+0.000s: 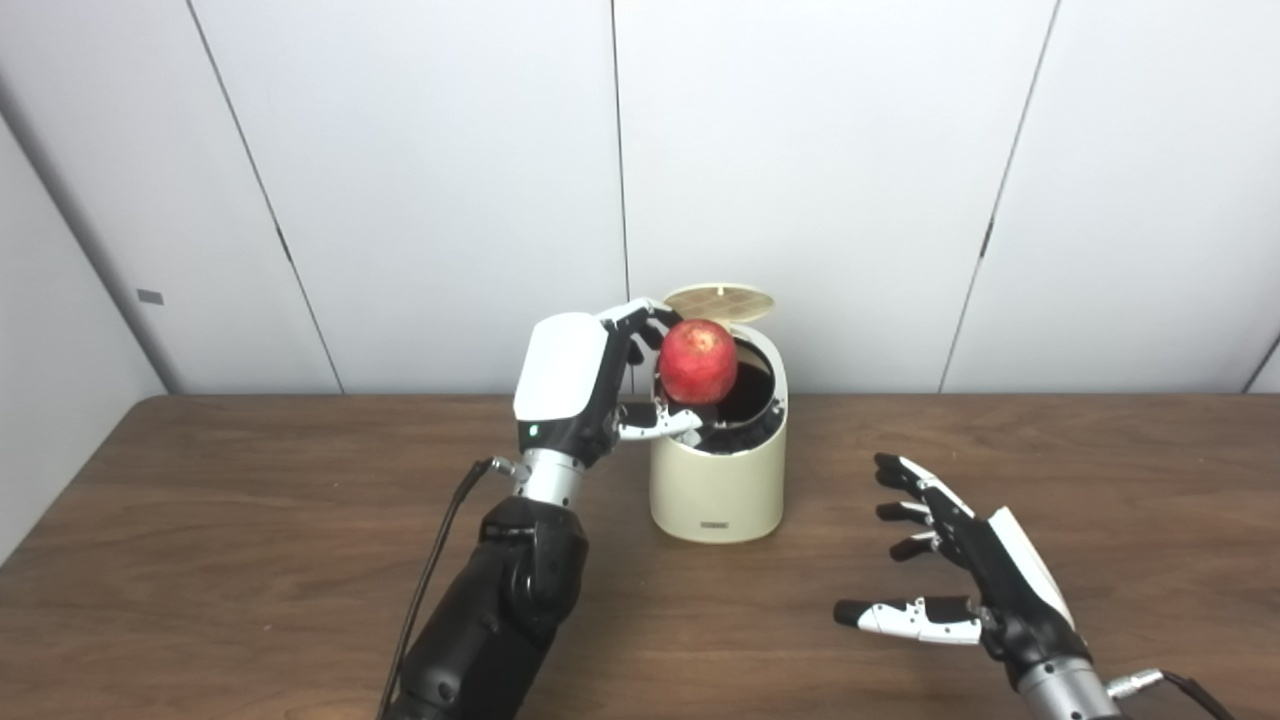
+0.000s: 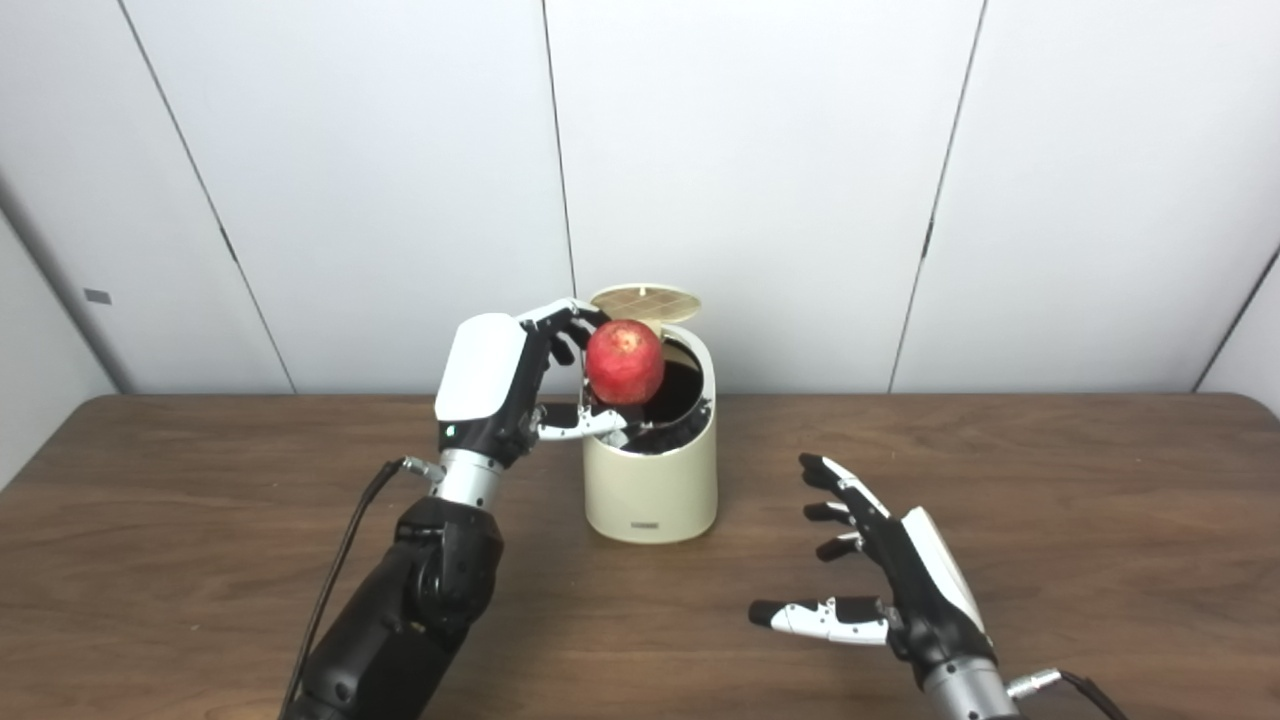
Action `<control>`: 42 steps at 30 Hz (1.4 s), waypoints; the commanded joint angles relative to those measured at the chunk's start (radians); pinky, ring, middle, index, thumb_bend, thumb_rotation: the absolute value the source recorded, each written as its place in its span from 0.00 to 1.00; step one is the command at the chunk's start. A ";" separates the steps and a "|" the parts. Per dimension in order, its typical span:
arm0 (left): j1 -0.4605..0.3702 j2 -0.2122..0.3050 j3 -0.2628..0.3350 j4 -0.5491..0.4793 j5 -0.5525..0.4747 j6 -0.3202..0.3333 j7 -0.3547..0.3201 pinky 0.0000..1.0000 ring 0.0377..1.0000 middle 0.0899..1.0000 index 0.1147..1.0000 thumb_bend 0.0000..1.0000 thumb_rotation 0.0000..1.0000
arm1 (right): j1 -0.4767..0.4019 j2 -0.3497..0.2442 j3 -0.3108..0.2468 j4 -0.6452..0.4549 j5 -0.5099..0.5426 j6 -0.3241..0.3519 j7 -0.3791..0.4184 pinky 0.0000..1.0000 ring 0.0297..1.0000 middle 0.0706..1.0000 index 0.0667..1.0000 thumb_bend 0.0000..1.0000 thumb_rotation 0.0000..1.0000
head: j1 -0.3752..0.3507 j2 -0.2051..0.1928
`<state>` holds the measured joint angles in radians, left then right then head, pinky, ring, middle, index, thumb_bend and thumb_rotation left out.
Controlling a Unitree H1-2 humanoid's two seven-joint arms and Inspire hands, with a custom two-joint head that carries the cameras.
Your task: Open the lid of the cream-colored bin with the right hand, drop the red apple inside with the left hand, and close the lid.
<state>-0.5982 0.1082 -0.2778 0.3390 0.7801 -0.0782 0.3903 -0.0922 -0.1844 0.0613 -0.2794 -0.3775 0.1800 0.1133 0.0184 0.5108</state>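
Right hand (image 1: 985, 575) spread, empty; left hand (image 1: 590, 385) grips apple (image 1: 698, 361) over bin (image 1: 718, 480).

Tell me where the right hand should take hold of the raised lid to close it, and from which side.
Best at the lid's free front edge, coming from above and the right. The lid stands tilted up behind the bin's opening, hinged at the back. The left hand, holding the apple, fills the left side; the right hand is open on the bin's right.
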 commanded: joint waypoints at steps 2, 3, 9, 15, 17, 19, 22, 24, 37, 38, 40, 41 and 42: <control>-0.033 0.011 0.003 -0.046 -0.008 -0.027 0.003 0.41 0.48 0.53 0.60 0.88 0.29 | -0.029 -0.004 -0.002 -0.024 0.009 -0.038 -0.017 0.59 0.77 0.87 0.88 0.67 0.17 | 0.002 0.001; -0.031 0.012 0.003 -0.051 -0.009 -0.028 0.001 0.41 0.48 0.53 0.60 0.88 0.30 | -0.030 -0.004 -0.003 -0.023 0.011 -0.039 -0.016 0.59 0.77 0.87 0.88 0.67 0.17 | 0.003 0.001; -0.025 0.013 0.004 -0.071 -0.012 -0.033 -0.004 0.41 0.48 0.53 0.60 0.90 0.35 | -0.036 -0.006 -0.001 -0.013 0.019 -0.048 -0.018 0.58 0.77 0.86 0.88 0.67 0.18 | 0.003 0.003; -0.025 0.011 0.007 -0.075 -0.021 -0.041 -0.006 0.42 0.48 0.53 0.61 0.92 0.39 | -0.037 -0.005 0.001 -0.014 0.017 -0.043 -0.018 0.58 0.77 0.86 0.88 0.67 0.17 | 0.003 0.003; -0.026 0.011 0.009 -0.074 -0.023 -0.041 -0.007 0.42 0.48 0.53 0.61 0.93 0.40 | -0.037 -0.004 0.003 -0.014 0.017 -0.043 -0.017 0.58 0.77 0.86 0.88 0.67 0.18 | 0.004 0.003; -0.027 0.012 0.009 -0.073 -0.025 -0.041 -0.008 0.42 0.49 0.54 0.62 0.95 0.40 | -0.038 -0.003 0.004 -0.013 0.018 -0.044 -0.018 0.58 0.77 0.86 0.88 0.67 0.17 | 0.003 0.003; -0.028 0.012 0.011 -0.074 -0.028 -0.042 -0.009 0.42 0.48 0.53 0.62 0.95 0.39 | -0.038 -0.003 0.006 -0.014 0.017 -0.045 -0.018 0.58 0.77 0.86 0.88 0.67 0.17 | 0.003 0.004; -0.028 0.012 0.010 -0.073 -0.028 -0.042 -0.008 0.42 0.48 0.53 0.62 0.96 0.39 | -0.036 -0.002 0.006 -0.016 0.018 -0.042 -0.018 0.58 0.77 0.86 0.88 0.66 0.17 | 0.003 0.004; 0.040 -0.006 0.119 -0.145 -0.268 -0.155 -0.028 0.36 0.48 0.54 0.57 0.64 0.26 | -0.026 0.000 0.004 -0.007 0.016 -0.051 -0.028 0.60 0.78 0.87 0.87 0.66 0.14 | 0.013 0.002; 0.048 -0.007 0.133 -0.159 -0.309 -0.166 -0.045 0.35 0.48 0.54 0.57 0.64 0.24 | -0.026 -0.001 0.003 -0.005 0.015 -0.052 -0.029 0.60 0.78 0.87 0.87 0.66 0.14 | 0.014 0.002; 0.069 -0.010 0.172 -0.202 -0.425 -0.163 -0.098 0.34 0.48 0.54 0.57 0.63 0.19 | -0.026 -0.003 0.001 0.002 0.017 -0.061 -0.030 0.59 0.78 0.87 0.87 0.66 0.14 | 0.018 0.002; 0.081 -0.009 0.192 -0.226 -0.486 -0.155 -0.128 0.36 0.49 0.55 0.57 0.61 0.17 | -0.026 -0.004 0.000 0.006 0.019 -0.064 -0.031 0.59 0.77 0.87 0.87 0.66 0.15 | 0.021 0.002; 0.092 -0.004 0.210 -0.247 -0.541 -0.149 -0.157 0.40 0.51 0.56 0.58 0.59 0.17 | -0.026 -0.004 -0.002 0.009 0.020 -0.065 -0.031 0.59 0.77 0.87 0.87 0.66 0.15 | 0.021 0.002</control>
<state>-0.4803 0.0976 -0.0862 0.1401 0.3025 -0.2159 0.2630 -0.0941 -0.1852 0.0669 -0.2516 -0.3613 0.1560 0.1102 0.0383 0.5123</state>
